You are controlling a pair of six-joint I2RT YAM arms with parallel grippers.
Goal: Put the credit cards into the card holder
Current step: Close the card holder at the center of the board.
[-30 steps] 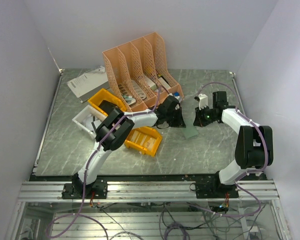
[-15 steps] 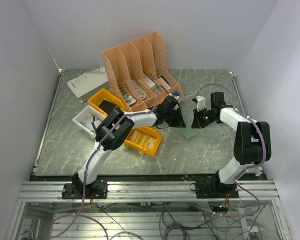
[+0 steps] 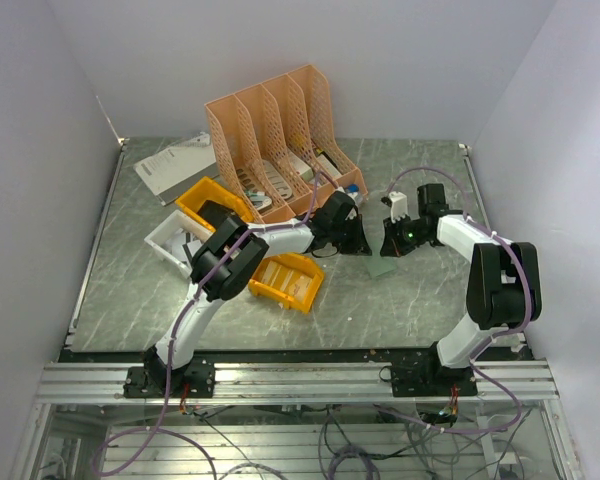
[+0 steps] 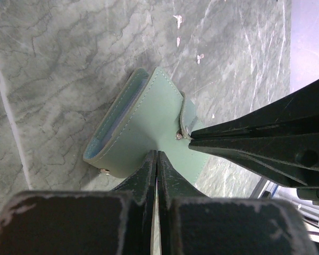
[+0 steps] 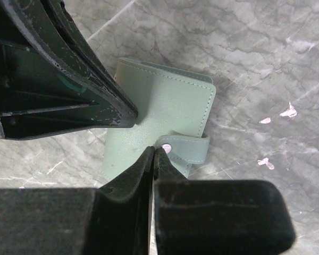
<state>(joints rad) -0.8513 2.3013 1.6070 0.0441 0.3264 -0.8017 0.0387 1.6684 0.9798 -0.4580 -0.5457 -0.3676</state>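
— Since a second ago our right arm has swung toward 9 o'clock in the top view. That brings the right fingers (image 5: 150,155) closer to our left arm. The left arm looks as it did, and the holder (image 3: 382,264) has not shifted.

— Agreed. Where do we place the holder?

— It is on the worktop (image 3: 380,315), toward 3 o'clock of its middle, between our two wrists. It is grey-green, and the left wrist view shows a pale blue lining at its folded edge.

— And the right fingers?

— They are pressed together with no gap. In their own view the tips touch the end of the strap (image 5: 190,150), just beside the stud (image 5: 166,147). That is at the holder's 5 o'clock corner.

— The left fingers (image 4: 153,159)?

— Those are closed tight as well. In their own view they come in from 6 o'clock and meet the holder's near edge. We cannot tell whether any of the holder is nipped between them.

— In the right wrist view we see them enter from 10 o'clock and touch the holder's 9 o'clock edge.

— Yes, so both pairs of tips are on the holder, close to each other.

— What else do we note?

— The organiser (image 3: 270,135) stands at 12 o'clock of the worktop. The near bin (image 3: 290,282) sits at 7 o'clock of our left wrist. The far bin (image 3: 202,200) lies at 10 o'clock of the middle.
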